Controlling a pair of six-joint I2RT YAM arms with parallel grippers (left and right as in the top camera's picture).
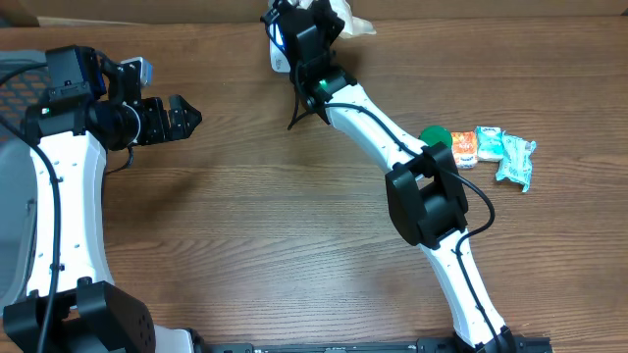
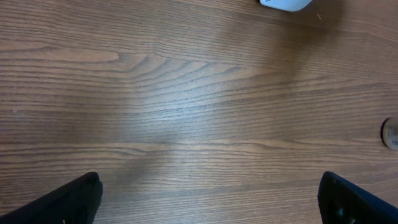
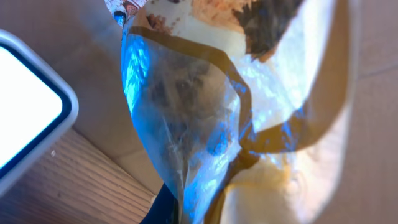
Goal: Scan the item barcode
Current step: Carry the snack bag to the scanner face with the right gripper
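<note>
The item is a crinkly clear and cream packet [image 3: 211,112] that fills the right wrist view, washed in blue light. My right gripper [image 3: 186,214] is shut on the packet's lower end, with only a dark sliver of finger showing. A white scanner [image 3: 25,118] with a dark rim lies just left of the packet. Overhead, the right gripper [image 1: 312,27] reaches to the table's far edge, holding the packet [image 1: 355,24] beside the scanner [image 1: 278,57]. My left gripper [image 1: 191,116] hovers open over bare wood at the left, its fingertips [image 2: 74,199] wide apart.
A green round lid [image 1: 435,136], an orange packet [image 1: 463,146] and two teal packets [image 1: 515,160] lie at the right of the table. A cardboard wall runs along the far edge. The left wrist view shows the wooden tabletop [image 2: 186,93].
</note>
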